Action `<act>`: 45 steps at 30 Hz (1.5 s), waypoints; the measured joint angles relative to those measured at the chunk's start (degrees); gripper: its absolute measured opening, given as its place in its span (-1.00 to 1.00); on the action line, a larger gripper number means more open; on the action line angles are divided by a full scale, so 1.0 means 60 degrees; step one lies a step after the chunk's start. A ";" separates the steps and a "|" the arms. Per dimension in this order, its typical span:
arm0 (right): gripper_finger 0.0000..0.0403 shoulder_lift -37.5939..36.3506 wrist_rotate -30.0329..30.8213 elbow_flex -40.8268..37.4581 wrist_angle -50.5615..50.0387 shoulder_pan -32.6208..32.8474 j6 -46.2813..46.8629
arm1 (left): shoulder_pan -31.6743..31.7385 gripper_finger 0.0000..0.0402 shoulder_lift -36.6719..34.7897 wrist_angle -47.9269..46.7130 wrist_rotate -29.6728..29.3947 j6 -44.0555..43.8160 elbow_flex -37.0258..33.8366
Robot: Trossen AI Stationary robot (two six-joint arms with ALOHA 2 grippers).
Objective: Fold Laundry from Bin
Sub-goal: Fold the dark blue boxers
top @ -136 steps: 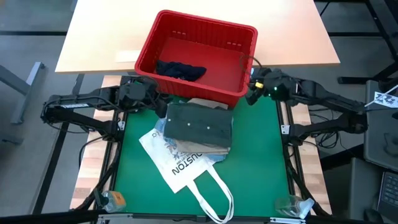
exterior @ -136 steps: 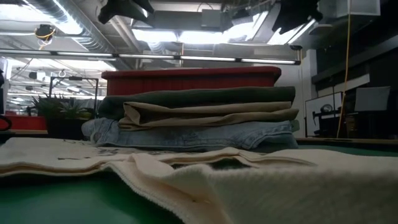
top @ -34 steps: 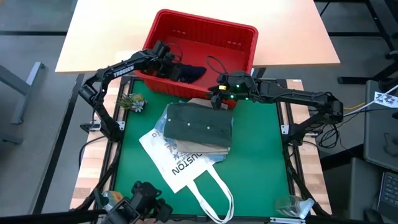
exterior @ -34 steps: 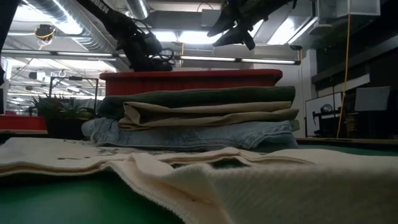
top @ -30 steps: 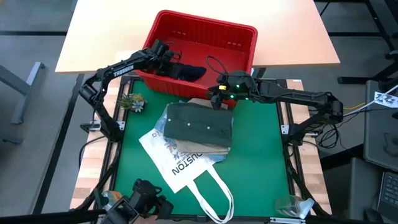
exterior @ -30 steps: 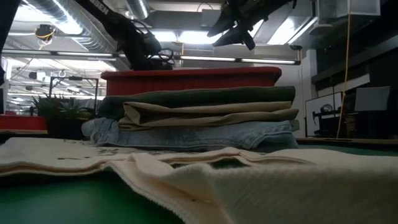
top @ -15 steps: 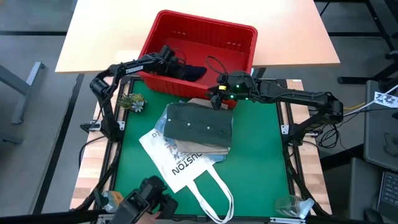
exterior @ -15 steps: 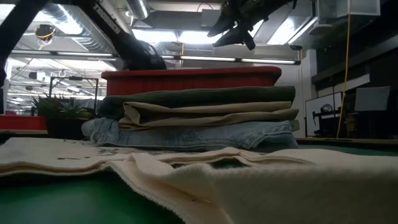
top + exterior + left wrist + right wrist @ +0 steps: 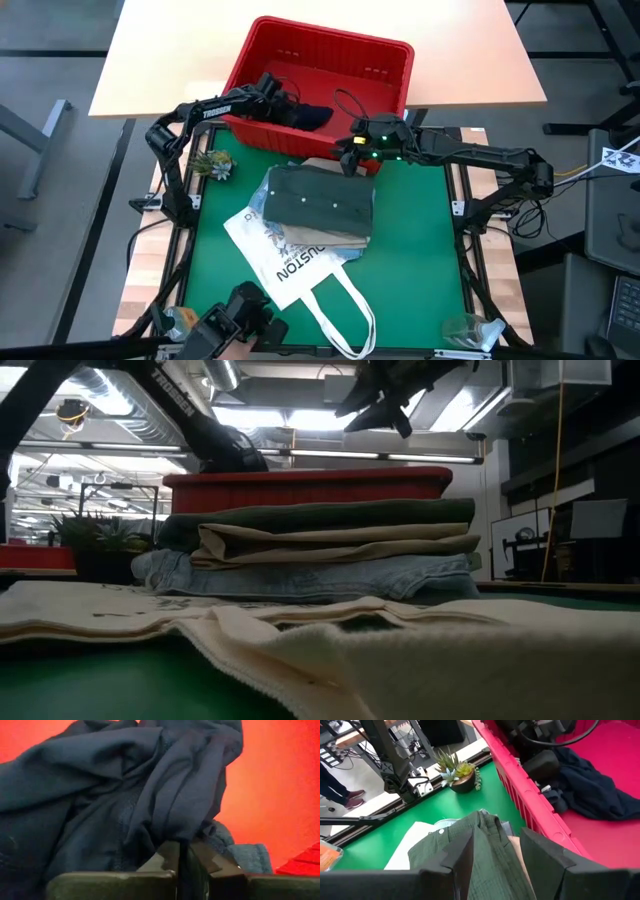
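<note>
High view: the left end effector [image 9: 284, 108] is seen inside the red bin [image 9: 385, 125], closed on the dark navy shorts [image 9: 308, 116] lying on the bin floor. The right end effector [image 9: 346, 162] is held with its fingers apart and empty above the olive shirt [image 9: 320, 199], which tops the folded stack lying partly on top of the white tote bag [image 9: 290, 262] on the counter [image 9: 420, 260].
</note>
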 joint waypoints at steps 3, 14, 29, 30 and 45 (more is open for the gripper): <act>-0.19 -0.0175 -0.0086 0.0000 -0.0078 -0.0005 -0.0022 | 0.0000 -0.96 -0.0042 0.0005 0.0106 -0.0079 0.0000; -0.19 -0.1232 -0.0251 0.0000 -0.1490 -0.0007 -0.0030 | 0.0040 -0.99 -0.1063 0.1025 0.0393 -0.0150 0.0011; -0.19 -0.2048 -0.0226 0.0000 -0.2181 -0.0007 -0.0141 | 0.0043 -1.00 -0.1700 0.4129 0.2151 -0.2361 0.0011; -0.19 -0.2083 -0.0213 0.0000 -0.2294 -0.0007 -0.0235 | 0.0037 -1.00 -0.1700 0.4450 0.2363 -0.2568 0.0011; -0.19 -0.2495 0.2231 0.0004 -0.2192 -0.0007 -0.2002 | -0.0217 -1.00 -0.1700 0.9015 0.3879 -0.6455 0.0018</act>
